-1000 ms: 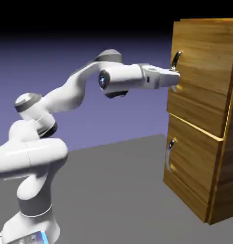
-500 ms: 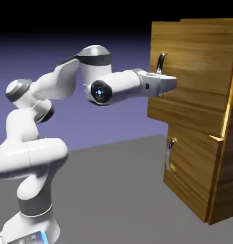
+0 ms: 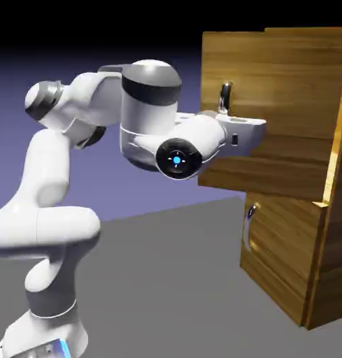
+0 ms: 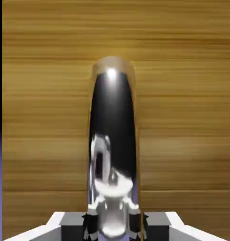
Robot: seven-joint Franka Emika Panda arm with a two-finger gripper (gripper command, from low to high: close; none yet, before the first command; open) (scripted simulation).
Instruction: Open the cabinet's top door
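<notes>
The wooden cabinet stands at the exterior view's right. Its top door is swung out from the cabinet body, its free edge toward the left. On that door, the top of the curved silver handle shows above my hand. My gripper is shut on this handle. In the hand view the handle rises large and shiny from between my grey fingertips, with the door's wood grain filling the background. The gripper sits at the bottom edge.
The lower door with its own silver handle stays flush with the cabinet. The arm's wrist and hand bulk in front of the open door's left edge. Grey table spreads below.
The top door has swung steadily outward to the left. My hand moved left with the handle in it, and the arm folded back toward its base.
</notes>
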